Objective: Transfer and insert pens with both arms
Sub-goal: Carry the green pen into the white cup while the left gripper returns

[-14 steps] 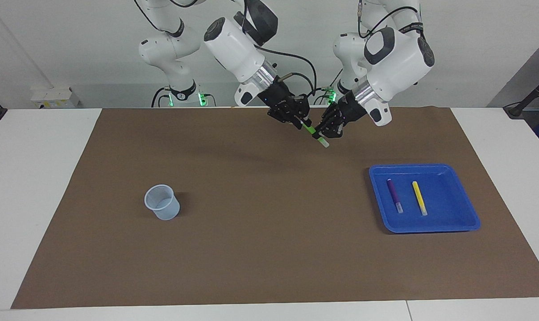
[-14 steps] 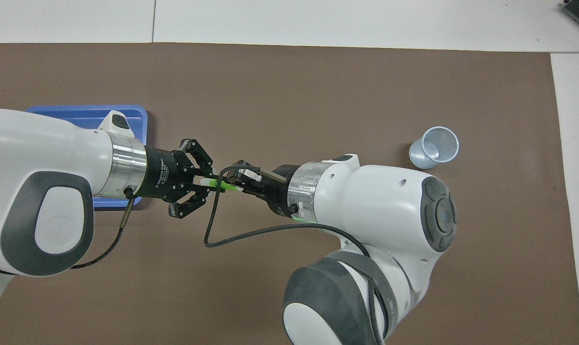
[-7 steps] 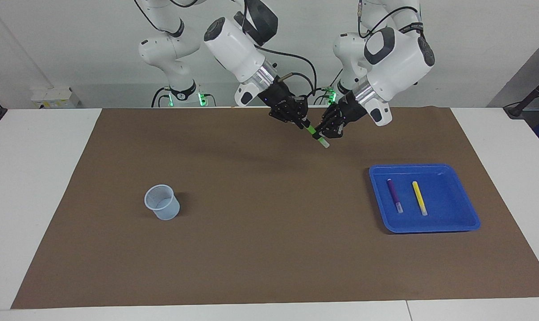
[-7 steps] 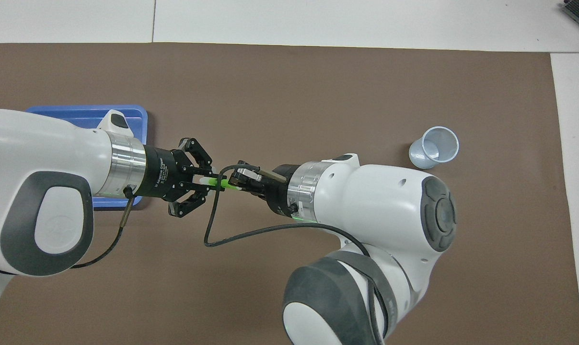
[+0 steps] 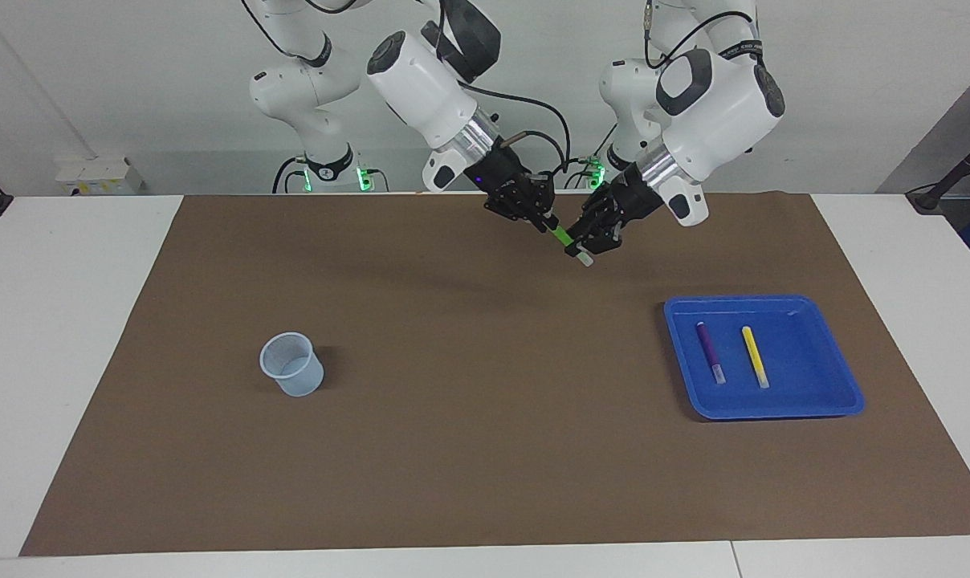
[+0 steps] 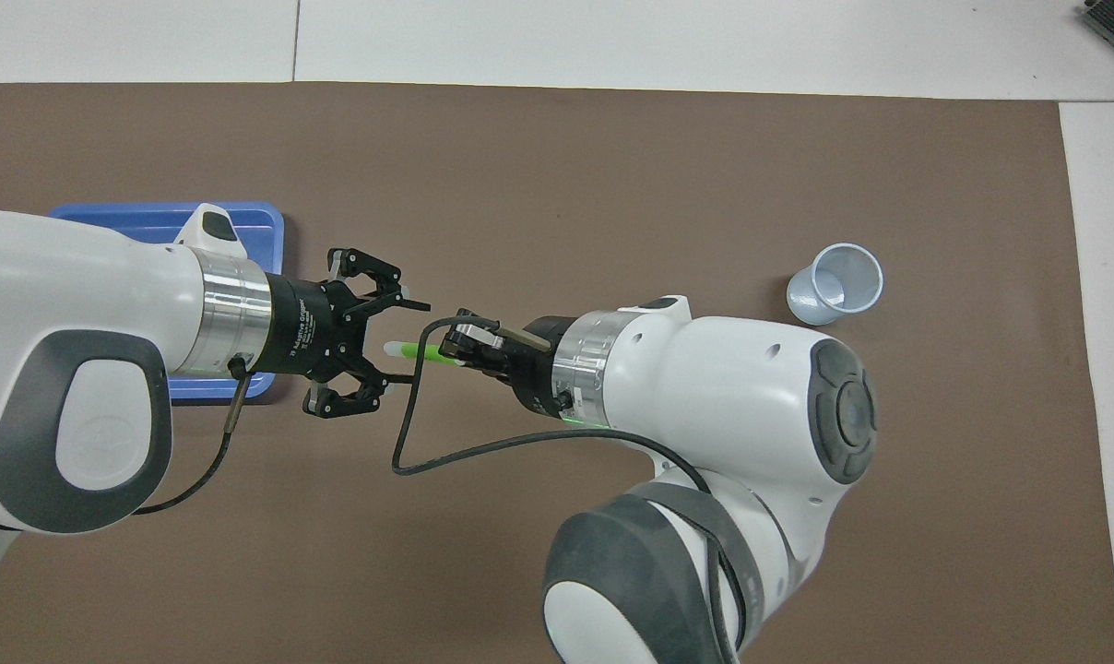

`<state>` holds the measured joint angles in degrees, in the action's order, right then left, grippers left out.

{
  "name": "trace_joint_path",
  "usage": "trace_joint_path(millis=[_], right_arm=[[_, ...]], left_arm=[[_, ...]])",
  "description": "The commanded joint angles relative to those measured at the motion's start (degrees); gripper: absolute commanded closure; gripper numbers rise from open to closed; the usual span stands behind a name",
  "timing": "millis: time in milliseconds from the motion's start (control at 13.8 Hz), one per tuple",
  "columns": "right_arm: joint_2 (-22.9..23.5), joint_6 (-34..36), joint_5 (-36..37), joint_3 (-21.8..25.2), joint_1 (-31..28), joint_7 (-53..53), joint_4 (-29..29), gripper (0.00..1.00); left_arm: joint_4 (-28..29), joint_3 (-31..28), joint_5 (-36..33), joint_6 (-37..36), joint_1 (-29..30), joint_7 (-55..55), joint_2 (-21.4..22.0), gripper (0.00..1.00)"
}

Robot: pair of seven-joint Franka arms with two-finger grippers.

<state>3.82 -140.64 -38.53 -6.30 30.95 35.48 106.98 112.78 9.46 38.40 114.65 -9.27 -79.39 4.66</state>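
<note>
The green pen (image 5: 564, 237) (image 6: 416, 350) hangs in the air over the brown mat, slanting down with its pale cap end lowest. My right gripper (image 5: 544, 218) (image 6: 456, 354) is shut on its upper end. Around the cap end, my left gripper (image 5: 588, 243) (image 6: 417, 341) stands open, its fingers spread to either side and apart from the pen. The purple pen (image 5: 708, 348) and the yellow pen (image 5: 754, 354) lie side by side in the blue tray (image 5: 822, 353) (image 6: 151, 218). The left arm hides both in the overhead view.
A pale translucent cup (image 5: 292, 365) (image 6: 838, 281) stands upright on the brown mat (image 5: 485, 449) toward the right arm's end of the table. The tray sits toward the left arm's end. White table borders the mat.
My left gripper has opened and let go of the green pen's cap end. The right gripper keeps its hold on the pen, which has barely moved.
</note>
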Motion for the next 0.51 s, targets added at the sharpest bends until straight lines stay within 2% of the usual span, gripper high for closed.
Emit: trace_joint_path(millis=[0, 145, 435], right_arm=[[0.66, 1.68, 0.65, -0.12, -1.24, -8.73, -0.81, 1.0], [0.66, 5.19, 5.98, -0.12, -3.08, -13.57, -1.85, 1.0], [1.28, 12.31, 16.89, -0.21, -5.81, -22.0, -5.11, 1.0]], left_arm=[[0.95, -0.76, -2.43, -0.22, 0.91, 0.73, 1.49, 0.0], [0.95, -0.76, -9.02, -1.09, 1.09, 3.61, 1.76, 0.0], [1.04, -0.84, -12.55, -3.64, 4.07, 14.76, 2.02, 0.0]])
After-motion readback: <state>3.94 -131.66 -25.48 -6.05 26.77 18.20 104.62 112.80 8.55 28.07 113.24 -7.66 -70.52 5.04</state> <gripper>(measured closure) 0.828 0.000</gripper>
